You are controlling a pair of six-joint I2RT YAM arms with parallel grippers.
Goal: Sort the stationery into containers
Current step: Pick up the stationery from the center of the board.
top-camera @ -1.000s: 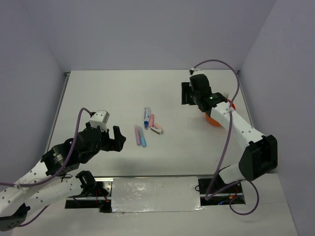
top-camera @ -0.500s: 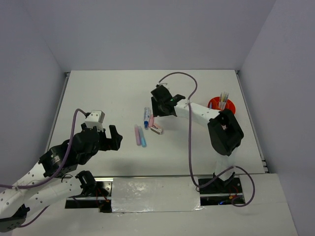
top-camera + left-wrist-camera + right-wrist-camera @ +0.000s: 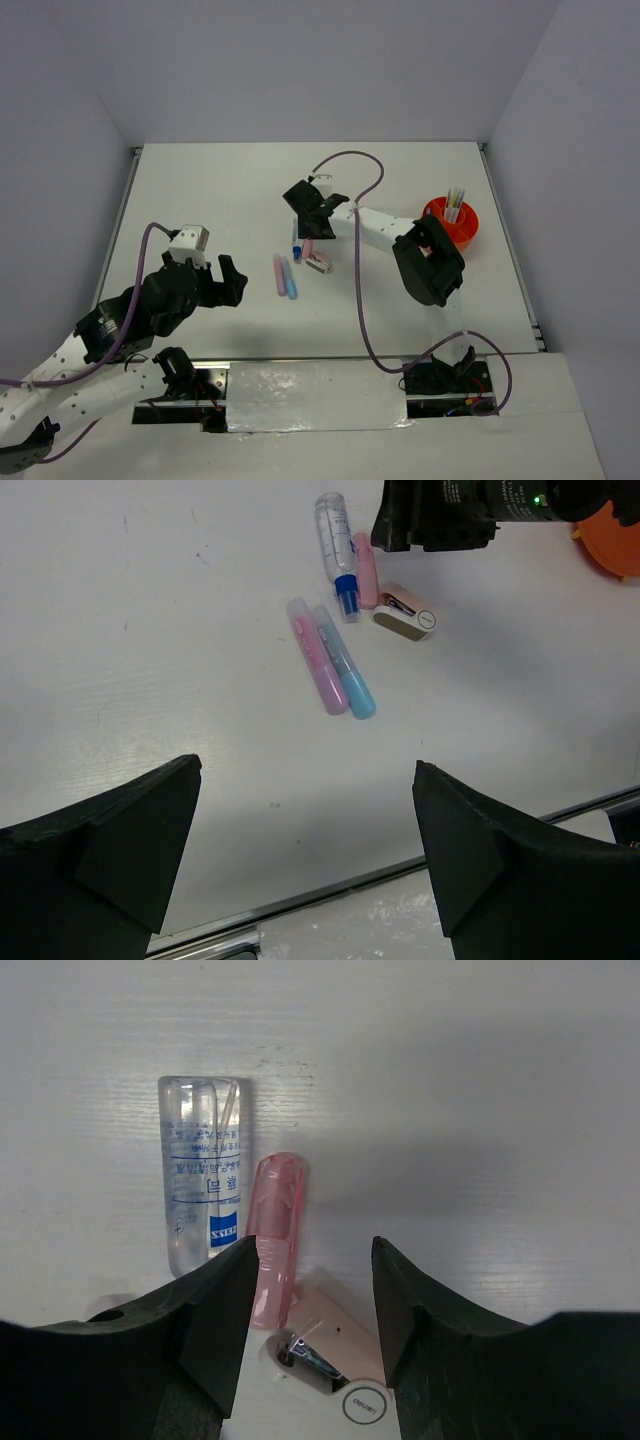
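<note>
A robotics lab test cell: bare violet walls (image 3: 300,70) enclose a white bench (image 3: 200,190), with a cabled left arm (image 3: 90,350) and right arm (image 3: 430,265) bolted at its near edge.

Blue ZEISS logo (image 3: 224,1230) on clear bottle (image 3: 205,1160); other print illegible

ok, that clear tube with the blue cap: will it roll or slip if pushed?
Probably rolls: the clear tube looks round and lies flat on its side, though the pink marker alongside may block one direction. Glossy plastic, so likely slippery in a grip. Seems rigid rather than squashy.
</note>
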